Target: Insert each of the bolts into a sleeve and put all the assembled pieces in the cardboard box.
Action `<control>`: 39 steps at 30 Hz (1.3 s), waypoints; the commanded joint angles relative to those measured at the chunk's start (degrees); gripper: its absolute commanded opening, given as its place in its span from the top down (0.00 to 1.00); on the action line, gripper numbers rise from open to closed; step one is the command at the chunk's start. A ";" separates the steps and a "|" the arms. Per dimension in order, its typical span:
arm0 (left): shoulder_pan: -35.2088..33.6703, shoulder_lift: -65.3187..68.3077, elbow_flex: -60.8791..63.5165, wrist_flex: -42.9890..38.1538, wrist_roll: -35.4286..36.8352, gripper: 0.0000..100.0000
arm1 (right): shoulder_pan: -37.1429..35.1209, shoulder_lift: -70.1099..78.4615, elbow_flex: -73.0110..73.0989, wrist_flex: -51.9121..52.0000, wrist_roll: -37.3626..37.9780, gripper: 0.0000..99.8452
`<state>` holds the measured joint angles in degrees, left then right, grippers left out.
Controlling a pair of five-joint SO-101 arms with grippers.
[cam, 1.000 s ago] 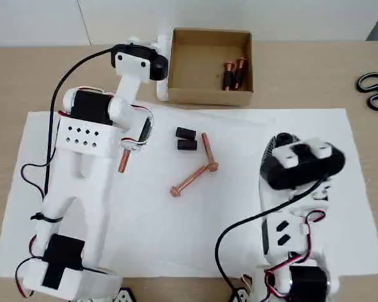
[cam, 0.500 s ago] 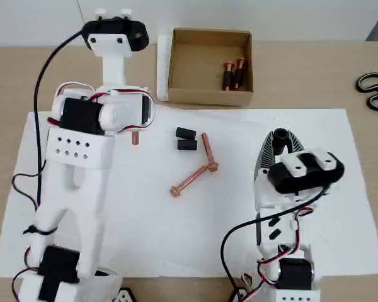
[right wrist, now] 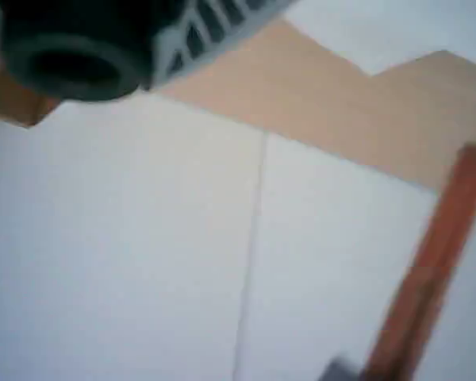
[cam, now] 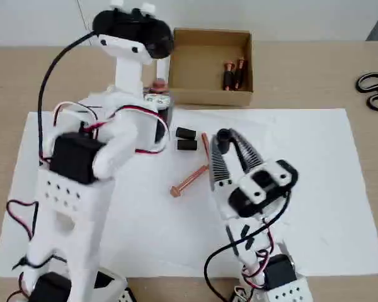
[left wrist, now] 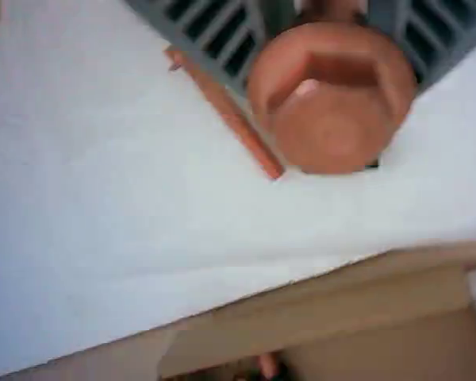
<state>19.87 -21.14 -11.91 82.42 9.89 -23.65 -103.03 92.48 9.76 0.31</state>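
the left gripper (left wrist: 330,22) is clenched on a copper bolt (left wrist: 330,99), whose hex head faces the wrist camera. in the high view it hangs over the far edge of the white paper sheet (cam: 315,189), just beside the cardboard box (cam: 205,95). the right gripper (cam: 227,141) is grasping a black sleeve (right wrist: 63,55) at its fingertips, above the middle of the sheet. a loose sleeve (cam: 186,133) and another sleeve (cam: 187,145) lie side by side on the paper between the two grippers. a second bolt (cam: 190,180) lies flat near the right gripper, and a third bolt (cam: 205,142) is partly hidden behind it. inside the box rest what look like two assembled pieces (cam: 233,74). scissors (cam: 375,88) sit on the table (cam: 302,82).
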 commanded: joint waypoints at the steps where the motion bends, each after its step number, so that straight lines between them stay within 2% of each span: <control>1: 3.69 -3.34 -0.48 -3.25 -0.09 0.99 | -2.42 -0.75 -0.18 -1.45 1.41 1.00; 4: 5.71 -3.25 -0.40 -3.69 0.62 0.99 | -2.68 -0.75 -0.18 -1.45 1.32 1.00; 7: 7.21 -3.34 -0.40 -6.86 5.36 0.99 | -2.68 -0.75 -0.09 -1.45 1.23 1.00; 13: 10.99 -3.69 -0.48 -13.01 6.07 0.99 | -2.68 -0.75 2.37 -1.45 1.14 1.00; 16: 11.25 -3.69 -0.48 -13.36 7.12 0.99 | -2.68 -0.75 2.99 -1.45 1.14 1.00; 19: 11.16 -3.69 0.57 -13.45 11.43 0.99 | -2.68 -0.75 2.64 -1.45 1.14 1.00; 23: 11.16 -3.69 4.44 -14.77 11.43 0.99 | -2.68 -0.75 2.55 -1.45 1.14 1.00; 30: 11.16 -3.78 13.67 -24.00 11.60 0.99 | -2.51 -0.75 2.55 -1.45 1.14 1.00; 39: 11.52 -6.24 14.11 -23.03 11.87 0.99 | -2.42 -0.75 2.73 -1.45 1.14 1.00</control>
<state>31.03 -23.25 2.51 59.82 21.41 -26.02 -103.03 95.65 9.67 1.01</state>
